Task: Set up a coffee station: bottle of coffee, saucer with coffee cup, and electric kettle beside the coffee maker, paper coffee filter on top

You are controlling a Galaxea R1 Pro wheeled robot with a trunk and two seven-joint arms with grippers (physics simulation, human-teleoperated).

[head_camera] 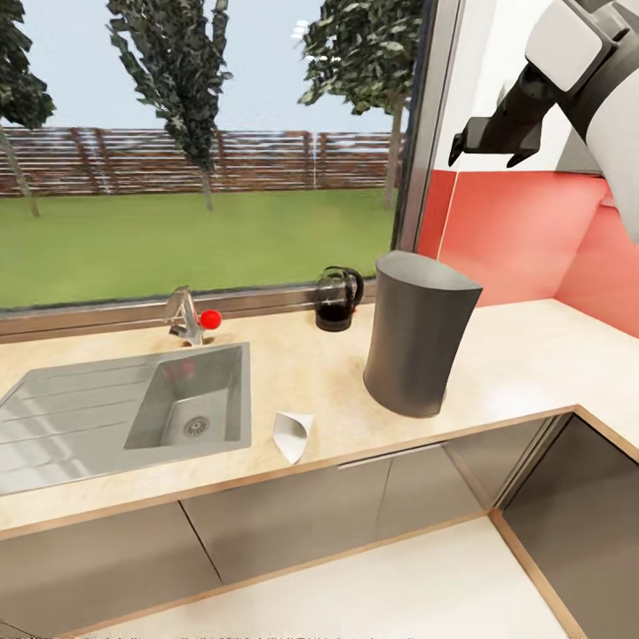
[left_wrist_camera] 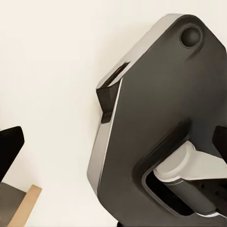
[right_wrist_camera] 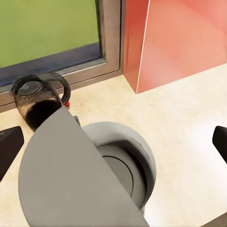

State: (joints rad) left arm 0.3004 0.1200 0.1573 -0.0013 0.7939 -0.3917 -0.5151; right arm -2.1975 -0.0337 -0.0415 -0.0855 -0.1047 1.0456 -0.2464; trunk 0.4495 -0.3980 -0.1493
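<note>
The charcoal coffee maker (head_camera: 417, 333) stands on the kitchen countertop (head_camera: 532, 355), right of the sink. Behind it to the left, by the window, sits the electric kettle (head_camera: 337, 300). A white paper coffee filter (head_camera: 293, 435) lies on its side near the counter's front edge. My right gripper (head_camera: 488, 151) hangs open and empty high above the coffee maker; its wrist view looks down on the coffee maker's top (right_wrist_camera: 71, 175) and the kettle (right_wrist_camera: 38, 101). My left gripper (left_wrist_camera: 113, 146) is open with nothing between its fingers. The bottle of coffee, saucer and coffee cup are out of view.
A steel sink (head_camera: 53, 426) with a faucet and red knob (head_camera: 210, 319) takes up the counter's left part. A red backsplash (head_camera: 532, 231) rises behind the corner at right. Dark cabinet fronts (head_camera: 293, 515) run below. The left wrist view faces my own dark body part (left_wrist_camera: 165, 118).
</note>
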